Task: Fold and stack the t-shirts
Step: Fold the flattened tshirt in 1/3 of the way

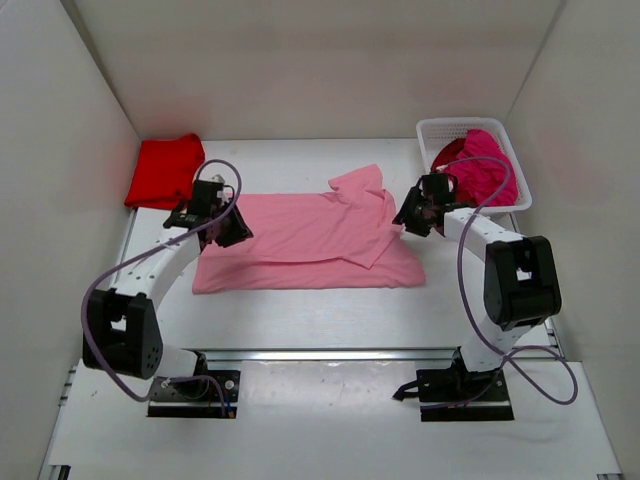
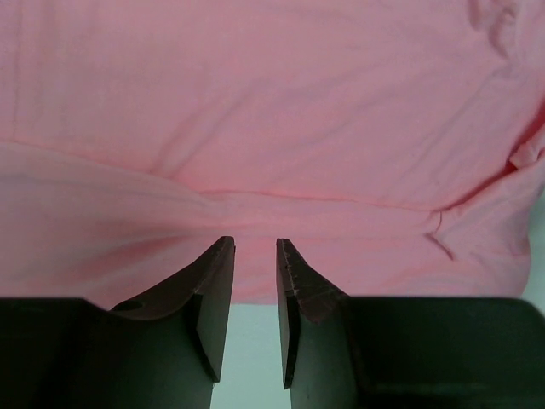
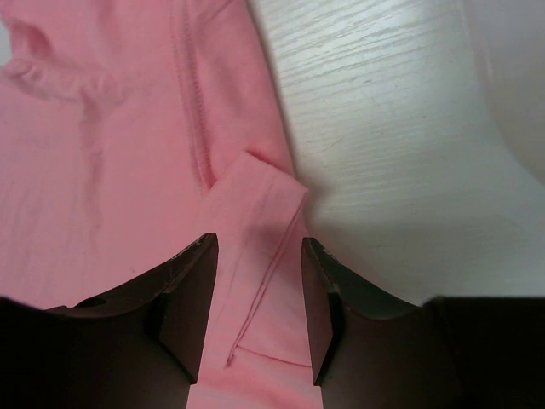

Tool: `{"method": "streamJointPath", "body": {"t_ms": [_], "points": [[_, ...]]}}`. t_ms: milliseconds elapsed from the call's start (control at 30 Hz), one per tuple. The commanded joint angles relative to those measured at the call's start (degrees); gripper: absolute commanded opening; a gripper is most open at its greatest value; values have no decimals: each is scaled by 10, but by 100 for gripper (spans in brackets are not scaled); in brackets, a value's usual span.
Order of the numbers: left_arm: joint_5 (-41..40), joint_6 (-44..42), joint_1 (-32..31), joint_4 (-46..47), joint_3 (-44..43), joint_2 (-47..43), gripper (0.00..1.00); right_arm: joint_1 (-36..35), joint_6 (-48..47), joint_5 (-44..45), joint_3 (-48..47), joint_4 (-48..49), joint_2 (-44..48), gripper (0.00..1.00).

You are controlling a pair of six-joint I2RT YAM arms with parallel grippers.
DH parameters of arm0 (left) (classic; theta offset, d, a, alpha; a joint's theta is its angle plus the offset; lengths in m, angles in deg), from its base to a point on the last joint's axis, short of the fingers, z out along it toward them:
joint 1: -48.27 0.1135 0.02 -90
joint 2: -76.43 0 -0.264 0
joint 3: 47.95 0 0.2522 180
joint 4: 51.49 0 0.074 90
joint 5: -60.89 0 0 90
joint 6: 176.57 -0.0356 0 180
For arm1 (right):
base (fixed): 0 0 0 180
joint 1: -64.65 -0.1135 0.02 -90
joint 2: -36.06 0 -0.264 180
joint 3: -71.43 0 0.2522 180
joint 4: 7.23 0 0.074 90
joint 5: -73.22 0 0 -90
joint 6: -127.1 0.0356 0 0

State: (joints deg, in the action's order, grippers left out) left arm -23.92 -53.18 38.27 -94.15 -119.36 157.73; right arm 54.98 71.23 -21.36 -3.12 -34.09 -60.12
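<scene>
Two tools flank a light pink t-shirt [image 1: 310,240] spread flat across the middle of the white worktop [image 1: 330,315], its far right sleeve sticking out past the far edge. The left tool [image 2: 255,243] hangs at the shirt's left edge, its dark jaws parted by a narrow gap with nothing between them; pink cloth lies just beyond the tips and bare worktop shows beneath. The right tool [image 3: 260,243] hovers at the shirt's right edge, its jaws standing wider apart over a folded strip of the garment's edge. The strip lies loose in the gap and does not look pinched, though from the wrist view it is hard to tell whether either finger brushes the cloth. A bright red t-shirt [image 1: 165,172] lies bunched against the back wall, close to the pink shirt's far left corner. Deep magenta t-shirts [image 1: 485,165] are heaped in a white mesh basket [image 1: 440,125] beyond the pink shirt's far right corner, all lying inside the basket's near rim.
</scene>
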Motion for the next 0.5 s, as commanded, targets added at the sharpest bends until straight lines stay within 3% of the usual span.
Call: {"method": "streamJointPath", "body": {"t_ms": [0,467], "points": [[-2,-13,-37,-20,28,-38,38,1,39,43,1,28,-4,42],[16,14,-72,-30,49,-69,38,17,44,-12,25,108,-41,39]]}}
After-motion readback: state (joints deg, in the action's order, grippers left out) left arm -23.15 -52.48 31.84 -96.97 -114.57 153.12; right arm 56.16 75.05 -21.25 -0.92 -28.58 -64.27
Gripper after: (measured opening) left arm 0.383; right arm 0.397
